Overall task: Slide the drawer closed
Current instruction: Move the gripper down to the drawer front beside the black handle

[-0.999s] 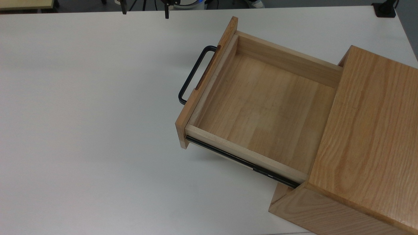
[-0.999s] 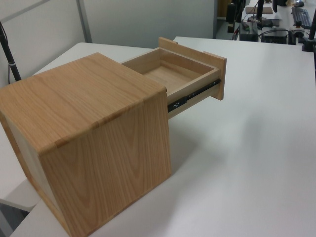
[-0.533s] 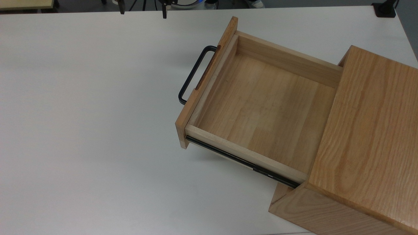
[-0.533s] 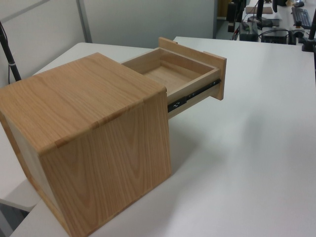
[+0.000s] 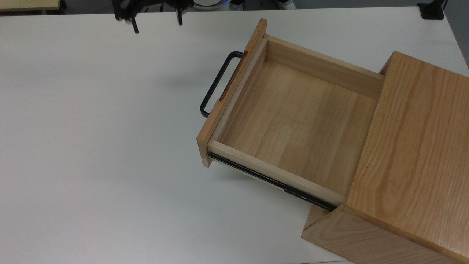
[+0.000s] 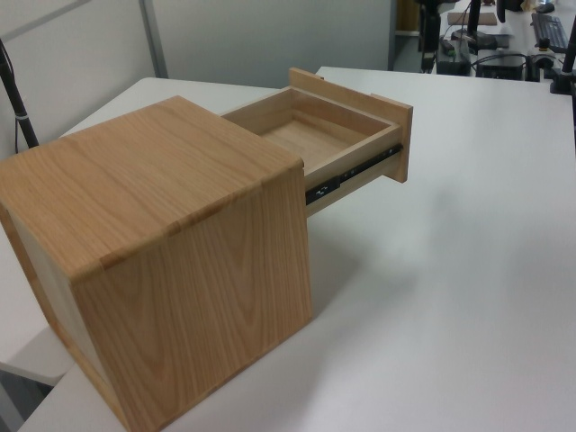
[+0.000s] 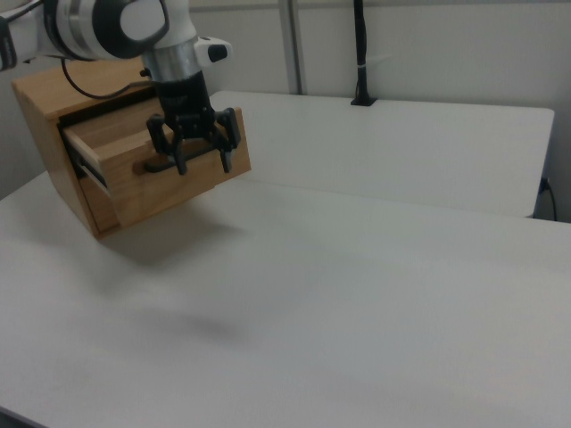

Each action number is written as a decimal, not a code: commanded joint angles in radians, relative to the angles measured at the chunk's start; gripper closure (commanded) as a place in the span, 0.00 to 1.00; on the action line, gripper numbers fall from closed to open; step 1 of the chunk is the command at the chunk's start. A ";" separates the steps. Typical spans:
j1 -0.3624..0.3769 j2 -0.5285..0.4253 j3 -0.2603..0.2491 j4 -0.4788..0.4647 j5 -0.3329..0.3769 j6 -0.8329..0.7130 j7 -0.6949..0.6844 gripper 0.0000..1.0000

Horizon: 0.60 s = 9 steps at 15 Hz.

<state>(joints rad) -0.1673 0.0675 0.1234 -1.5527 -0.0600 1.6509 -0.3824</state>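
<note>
Gripper (image 5: 155, 24) hung w/ fingers (image 7: 227, 153) spread wide, holding nothing, near the tabletop's (image 5: 91, 146) far edge in the top view. It was well apart from the drawer (image 5: 293, 121), on the handle (image 5: 216, 82) side. Drawer was pulled far out of the cabinet (image 5: 414, 154), open & empty, black rail (image 5: 271, 181) showing along its side. Cabinet sat by the tabletop's near right corner in the top view.

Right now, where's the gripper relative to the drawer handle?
In the top view the gripper hangs open near the table's far edge, up and to the top view's left of the drawer's black handle, not touching it.
</note>
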 commanded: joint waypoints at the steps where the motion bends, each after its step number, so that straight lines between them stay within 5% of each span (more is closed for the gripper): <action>1: 0.012 0.026 -0.010 -0.020 0.022 0.075 -0.001 0.52; 4: 0.015 0.029 -0.002 -0.020 0.054 0.082 0.137 0.93; 6: 0.018 0.040 0.005 -0.018 0.084 0.084 0.180 1.00; 9: 0.063 0.072 0.005 -0.020 0.101 0.186 0.421 1.00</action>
<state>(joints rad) -0.1438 0.1225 0.1346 -1.5559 0.0244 1.7498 -0.1551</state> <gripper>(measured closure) 0.991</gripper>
